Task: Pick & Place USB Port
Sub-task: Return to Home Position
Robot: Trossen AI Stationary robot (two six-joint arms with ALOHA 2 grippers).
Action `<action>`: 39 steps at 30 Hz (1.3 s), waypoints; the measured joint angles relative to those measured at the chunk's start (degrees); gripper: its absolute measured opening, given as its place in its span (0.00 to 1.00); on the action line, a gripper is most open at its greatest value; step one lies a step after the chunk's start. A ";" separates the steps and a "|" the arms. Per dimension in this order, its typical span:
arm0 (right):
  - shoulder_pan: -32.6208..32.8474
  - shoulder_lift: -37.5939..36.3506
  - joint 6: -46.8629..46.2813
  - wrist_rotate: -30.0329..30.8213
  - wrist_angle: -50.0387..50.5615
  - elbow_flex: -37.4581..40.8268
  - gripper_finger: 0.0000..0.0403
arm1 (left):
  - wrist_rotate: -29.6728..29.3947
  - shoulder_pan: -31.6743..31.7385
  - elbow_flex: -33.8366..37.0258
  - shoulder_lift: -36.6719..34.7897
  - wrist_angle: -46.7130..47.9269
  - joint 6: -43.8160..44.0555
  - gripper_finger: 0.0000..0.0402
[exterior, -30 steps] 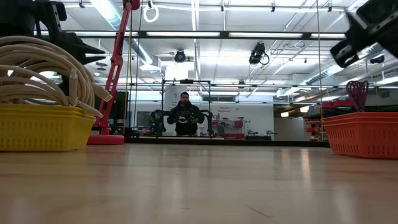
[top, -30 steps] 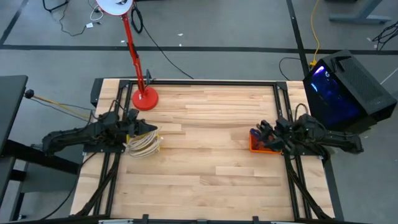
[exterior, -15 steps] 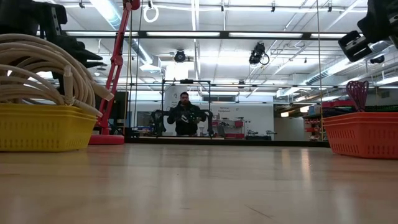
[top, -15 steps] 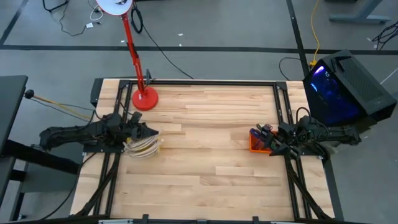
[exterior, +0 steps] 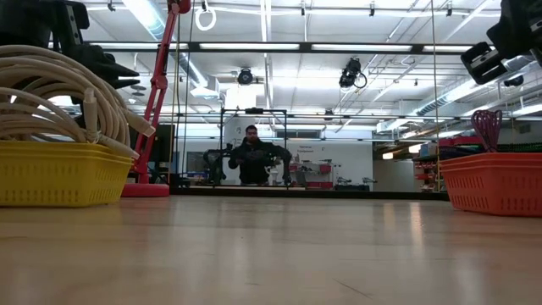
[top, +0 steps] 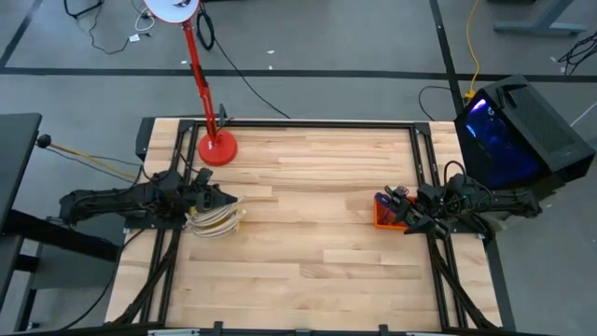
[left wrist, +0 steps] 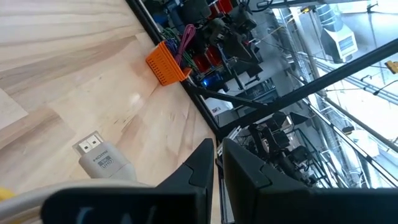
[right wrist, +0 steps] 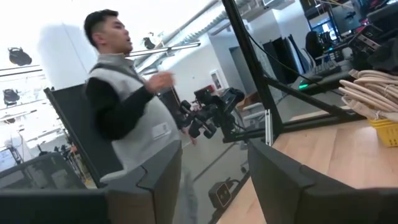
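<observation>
Counter (top: 317,233): no loose cables
Left pincer (top: 224,199): clenched, empty, above yellow bin (exterior: 59,174)
Right pincer (top: 407,224): released, beside orange bin (top: 382,219)
Remaining: homing

We are finding only one word that we can read in these views. In the left wrist view the pale cable plug (left wrist: 99,158) lying on the table is carrying a small printed HDMI mark. In the right wrist view a white patch (right wrist: 160,129) on the chest of the person (right wrist: 124,106) is showing no legible letters.
</observation>
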State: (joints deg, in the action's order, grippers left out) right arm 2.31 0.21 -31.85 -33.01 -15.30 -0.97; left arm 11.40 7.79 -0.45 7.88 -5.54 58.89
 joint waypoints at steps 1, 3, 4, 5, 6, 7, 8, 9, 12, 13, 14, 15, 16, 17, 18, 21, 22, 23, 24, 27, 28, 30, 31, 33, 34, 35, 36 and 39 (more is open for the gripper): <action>0.00 0.00 0.01 0.00 0.01 0.00 0.47 | -0.02 0.00 0.00 0.00 -0.06 0.00 0.09; 0.00 0.00 0.00 0.00 -0.01 0.02 0.47 | -0.04 0.00 0.00 0.00 -0.09 0.00 0.09; 0.00 0.00 0.01 0.00 0.01 0.02 0.47 | -0.04 0.00 0.00 0.00 -0.12 0.00 0.09; 0.00 0.02 0.01 0.00 0.01 0.02 0.47 | -0.04 0.00 0.00 0.00 -0.19 -0.01 0.09; 0.00 0.02 0.01 0.00 0.01 0.02 0.47 | -0.07 0.00 0.00 0.00 -0.26 -0.01 0.09; 0.00 0.02 0.01 0.00 0.01 0.02 0.47 | -0.10 0.00 0.00 0.00 -0.35 -0.01 0.09; 0.00 0.02 0.01 0.00 0.01 0.02 0.47 | -0.13 0.00 0.00 0.00 -0.39 -0.01 0.09; 0.00 0.02 0.01 0.00 0.01 0.02 0.47 | -0.14 0.00 0.00 0.00 -0.39 -0.02 0.09; 0.00 0.02 0.01 0.00 0.01 0.02 0.47 | -0.16 0.00 0.00 0.00 -0.44 -0.02 0.09; 0.00 0.02 0.01 0.00 0.01 0.02 0.47 | -0.17 0.00 0.00 0.00 -0.46 -0.02 0.09; 0.00 0.02 0.01 0.00 0.01 0.02 0.47 | -0.17 0.00 0.00 0.00 -0.46 -0.02 0.09; 0.00 0.02 0.01 0.00 0.01 0.04 0.47 | -0.17 0.00 0.00 0.00 -0.46 -0.02 0.09; 0.00 0.02 0.01 0.00 0.01 0.04 0.47 | -0.17 0.00 0.00 0.00 -0.47 -0.02 0.09; 0.00 0.02 0.01 0.00 0.01 0.04 0.47 | -0.17 0.01 0.00 0.00 -0.48 -0.02 0.09; 0.00 0.02 0.01 0.00 0.01 0.04 0.47 | -0.17 0.00 0.00 0.00 -0.48 -0.02 0.09; 0.00 0.02 0.03 0.00 0.01 0.04 0.47 | -0.17 0.02 0.00 0.00 -0.50 -0.04 0.09; 0.00 0.02 0.03 0.00 0.01 0.04 0.47 | -0.17 0.01 0.00 0.00 -0.50 -0.04 0.09; 0.00 0.02 0.02 0.00 0.01 0.04 0.47 | -0.19 0.00 0.00 0.00 -0.50 -0.04 0.09; 0.00 0.02 0.03 0.00 0.01 0.04 0.47 | -0.17 0.00 0.00 0.00 -0.50 -0.04 0.09; 0.00 0.02 0.03 0.00 0.01 0.04 0.47 | -0.20 0.01 0.00 0.00 -0.52 -0.06 0.09; 0.00 0.02 0.04 0.00 0.01 0.04 0.47 | -0.20 0.01 0.00 0.00 -0.52 -0.05 0.09; 0.00 0.02 0.04 0.00 0.01 0.04 0.47 | -0.20 0.00 0.00 0.00 -0.52 -0.11 0.09; 0.00 0.02 0.04 0.00 0.01 0.04 0.47 | -0.20 0.00 0.00 0.00 -0.52 -0.11 0.09; 0.00 0.02 0.03 0.00 0.01 0.04 0.47 | -0.20 0.00 0.00 0.00 -0.52 -0.11 0.09; 0.00 0.03 0.03 0.00 0.02 0.04 0.47 | -0.20 0.00 0.00 0.00 -0.52 -0.11 0.09; 0.00 0.04 0.04 0.00 0.03 0.04 0.47 | -0.20 0.01 0.00 0.00 -0.52 -0.11 0.09; 0.00 0.04 0.04 0.00 0.02 0.04 0.47 | -0.20 0.00 0.00 0.00 -0.52 -0.09 0.09; 0.00 0.04 0.04 0.00 0.01 0.04 0.47 | -0.20 0.01 0.00 0.00 -0.54 -0.09 0.09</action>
State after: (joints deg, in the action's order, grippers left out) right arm 2.31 0.25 -31.81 -33.01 -15.29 -0.93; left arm 11.20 7.80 -0.45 7.88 -6.09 58.80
